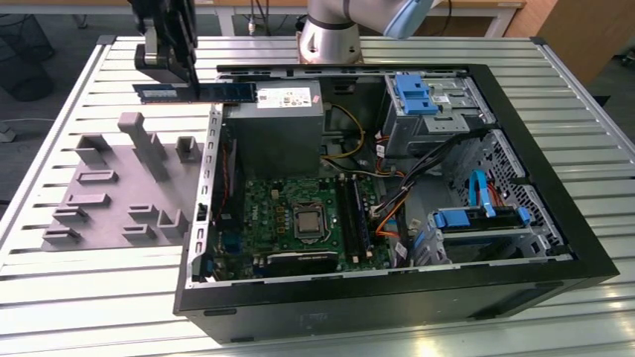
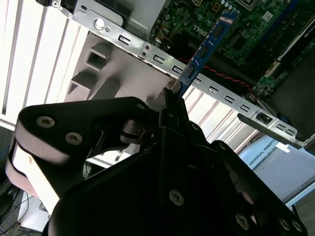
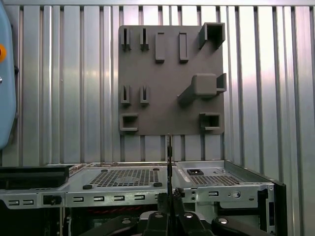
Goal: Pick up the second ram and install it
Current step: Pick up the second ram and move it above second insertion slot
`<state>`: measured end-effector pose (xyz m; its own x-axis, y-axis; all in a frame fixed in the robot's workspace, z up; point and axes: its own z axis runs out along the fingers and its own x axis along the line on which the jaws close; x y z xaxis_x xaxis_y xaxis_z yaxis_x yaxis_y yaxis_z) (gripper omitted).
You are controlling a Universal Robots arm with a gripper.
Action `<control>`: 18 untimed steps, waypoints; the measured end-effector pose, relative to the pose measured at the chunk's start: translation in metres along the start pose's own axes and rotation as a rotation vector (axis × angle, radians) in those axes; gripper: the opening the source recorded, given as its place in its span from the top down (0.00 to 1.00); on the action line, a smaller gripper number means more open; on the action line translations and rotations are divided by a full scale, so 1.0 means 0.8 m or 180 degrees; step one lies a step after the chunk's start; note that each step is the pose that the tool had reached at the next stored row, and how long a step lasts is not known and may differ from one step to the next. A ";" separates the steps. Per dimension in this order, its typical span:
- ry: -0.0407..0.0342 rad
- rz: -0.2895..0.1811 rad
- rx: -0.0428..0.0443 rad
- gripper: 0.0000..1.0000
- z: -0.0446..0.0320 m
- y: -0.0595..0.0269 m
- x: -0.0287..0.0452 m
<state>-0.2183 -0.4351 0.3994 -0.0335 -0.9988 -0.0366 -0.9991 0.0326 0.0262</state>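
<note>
Pick looks done. The end effector (image 1: pixel 187 78) is clamped on the ram stick (image 1: pixel 226 92), which is up in the air, clear of the worktop (image 1: pixel 100 297).

Where it is: in the exterior view the stick lies level and on edge, over the far corner of the computer case (image 1: pixel 397 305), just beside the power supply (image 1: pixel 273 126). The grey holder plate (image 1: pixel 119 201) sits below it, on the exterior view's left. The grip is partway along the stick, so one end sticks out toward the case and the other away from it.

In the second wrist view the stick (image 2: pixel 206 44) runs straight out from the end effector (image 2: pixel 172 101), pinched flat between the jaws. The case's metal edge and the motherboard lie beyond it. In the first wrist view the stick (image 3: pixel 169 162) shows edge-on as a thin line above the end effector (image 3: pixel 170 206), with the holder plate (image 3: pixel 170 78) behind. No visible skew in the grip.

Step in hand, my read: carrying to the board. The install has not started.

What the install calls for:
- stick over the long black slots (image 1: pixel 355 216) on the motherboard (image 1: pixel 282 201), well apart from where it hangs now
- turned to run parallel with the slots, contact edge down
- a straight push down, with both ends seating evenly

Can't tell from here which slot is free, or whether the end latches are open — check that first. Loose cables next to the slots are a snag risk.
</note>
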 end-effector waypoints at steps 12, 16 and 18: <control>0.0000 0.0000 0.0000 0.86 -0.0002 -0.008 -0.0003; 0.0000 0.0000 0.0000 0.86 -0.0003 -0.015 -0.0005; 0.0000 0.0000 0.0000 0.86 -0.0004 -0.018 -0.0006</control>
<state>-0.2038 -0.4351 0.3994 -0.0335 -0.9988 -0.0366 -0.9991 0.0326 0.0262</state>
